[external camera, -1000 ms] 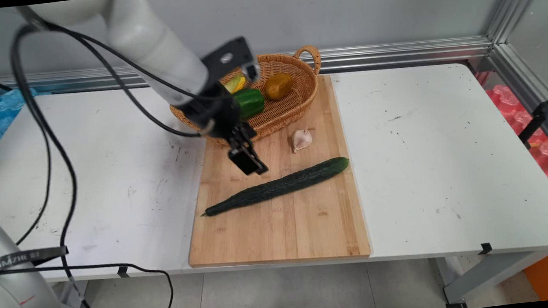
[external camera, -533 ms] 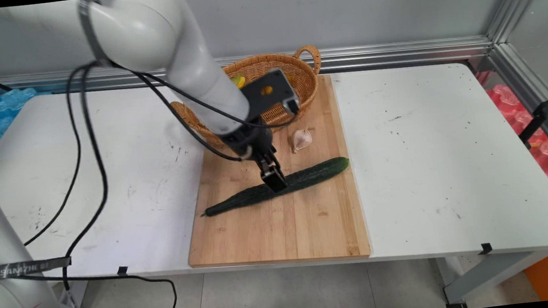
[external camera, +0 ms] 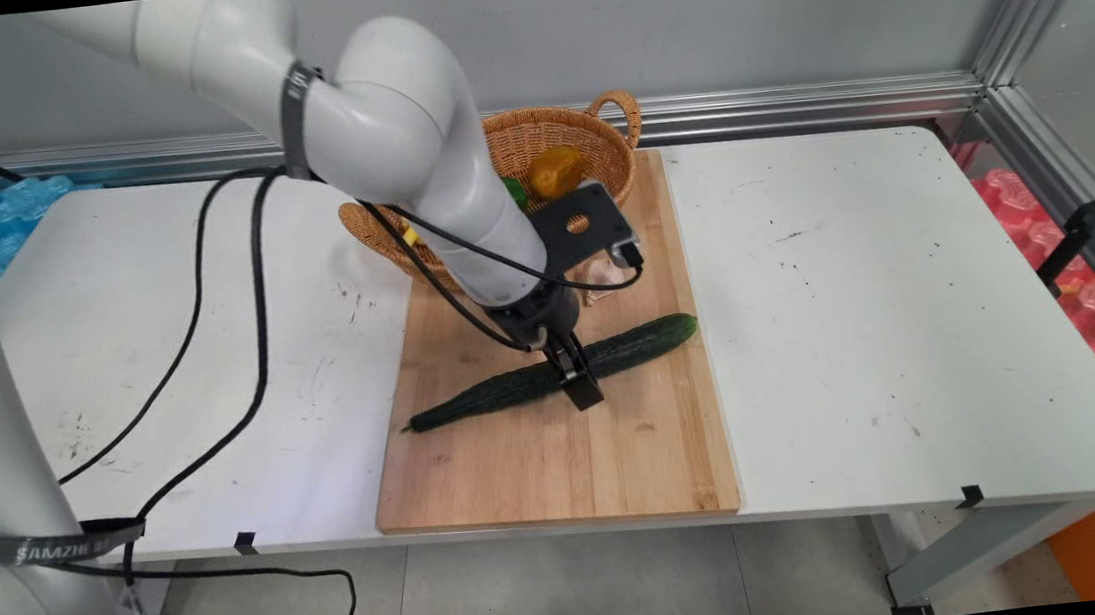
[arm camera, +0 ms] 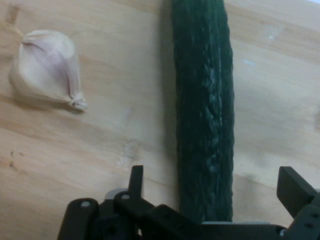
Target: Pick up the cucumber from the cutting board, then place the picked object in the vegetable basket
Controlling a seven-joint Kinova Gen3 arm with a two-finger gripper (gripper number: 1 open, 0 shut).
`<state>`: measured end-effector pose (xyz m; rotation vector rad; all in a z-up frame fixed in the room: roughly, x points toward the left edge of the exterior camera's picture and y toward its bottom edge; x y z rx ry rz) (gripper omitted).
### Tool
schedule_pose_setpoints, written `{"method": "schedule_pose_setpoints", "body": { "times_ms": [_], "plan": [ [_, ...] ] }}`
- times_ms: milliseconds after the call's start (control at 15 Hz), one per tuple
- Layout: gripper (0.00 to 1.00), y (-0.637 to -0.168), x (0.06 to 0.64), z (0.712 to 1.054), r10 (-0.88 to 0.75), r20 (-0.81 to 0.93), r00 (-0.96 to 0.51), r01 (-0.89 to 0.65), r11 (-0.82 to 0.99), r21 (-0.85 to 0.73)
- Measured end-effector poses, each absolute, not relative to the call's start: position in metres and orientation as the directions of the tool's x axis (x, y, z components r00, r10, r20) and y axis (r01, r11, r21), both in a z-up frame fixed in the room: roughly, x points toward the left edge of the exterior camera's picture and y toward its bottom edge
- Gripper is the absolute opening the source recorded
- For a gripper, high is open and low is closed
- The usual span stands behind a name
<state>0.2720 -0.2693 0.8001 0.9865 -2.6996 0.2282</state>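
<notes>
Claw: the gripper (arm camera: 212, 197) is down at the cutting board (external camera: 562, 457), its fingers (arm camera: 296, 190) spread apart on either side of the cucumber (arm camera: 204, 110), with gaps to both.
Cucumber: long, dark green, lying flat on the board; its middle sits between the fingers and it runs straight out ahead of them.
Garlic: a bulb (arm camera: 46, 67) lies on the board just past the claw, apart from the cucumber.
Basket: a wicker basket (external camera: 608, 156) stands behind the claw, a brownish-yellow vegetable (external camera: 557, 171) inside.

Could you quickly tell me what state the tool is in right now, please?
Tool: open, one finger on each side of the cucumber, not yet closed on it.
</notes>
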Motion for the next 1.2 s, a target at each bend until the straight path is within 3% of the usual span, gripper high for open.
{"method": "schedule_pose_setpoints", "body": {
  "times_ms": [200, 267, 733, 1200],
  "plan": [
    [1.00, -0.270, 0.266, 0.792, -0.616, 0.279, -0.737, -0.654, 0.754, -0.061],
    [0.00, -0.270, 0.265, 0.790, -0.616, 0.277, -0.737, -0.654, 0.754, -0.062],
    [0.00, -0.268, 0.269, 0.798, -0.615, 0.271, -0.741, -0.650, 0.758, -0.056],
    [0.00, -0.266, 0.294, 0.858, -0.604, 0.310, -0.735, -0.649, 0.759, -0.061]
  ]
}}
